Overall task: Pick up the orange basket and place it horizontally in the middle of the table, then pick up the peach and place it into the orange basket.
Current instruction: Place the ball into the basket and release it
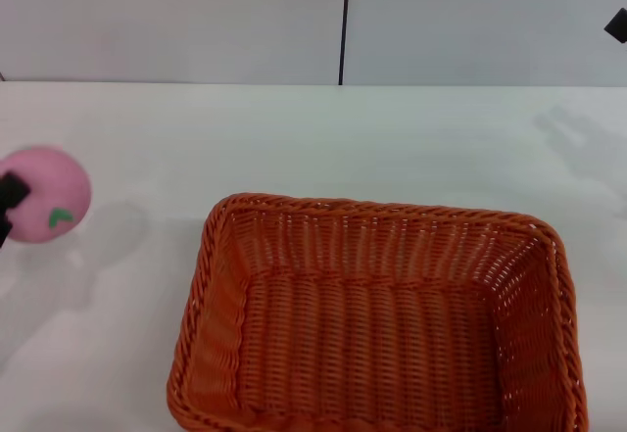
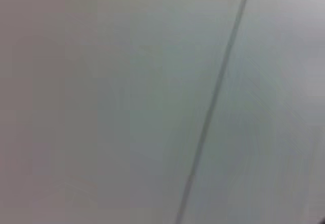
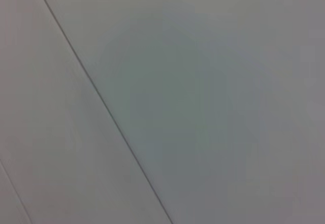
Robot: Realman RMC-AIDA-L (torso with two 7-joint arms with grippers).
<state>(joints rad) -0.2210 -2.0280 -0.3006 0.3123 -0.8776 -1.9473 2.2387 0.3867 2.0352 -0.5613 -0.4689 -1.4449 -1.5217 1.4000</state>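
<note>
Left gripper (image 1: 10, 207): only a black tip shows at the head view's left edge, pressed against the peach's near flank; the fruit appears lifted off the tabletop and so looks held, though whether the fingers are fully clenched on it cannot be told.
Right gripper (image 1: 617, 24): a dark corner at the upper right edge of the head view, well apart from all the objects; its fingers are not visible.
Table (image 1: 392, 148): wide, white, smooth and flat, bare around the basket; it spreads beneath and beyond the left gripper, with a soft shadow under the fruit.
Orange basket (image 1: 377, 319): lies long side across the table, mouth up, well to the right of the left gripper and nearer the robot; woven and stiff, probably light, its braided rim the natural place to grip.
Peach (image 1: 47, 195): touching the left gripper's tip, well apart from the basket; a small, smooth pink ball with a green leaf mark, likely light and apt to roll or slip, best pinched across its widest part.
Room: a pale wall with one dark vertical seam stands behind the table; both wrist views show only that plain wall and seam.
Stage, as judged: peach looks grasped and lifted; the carry across to the basket remains.
</note>
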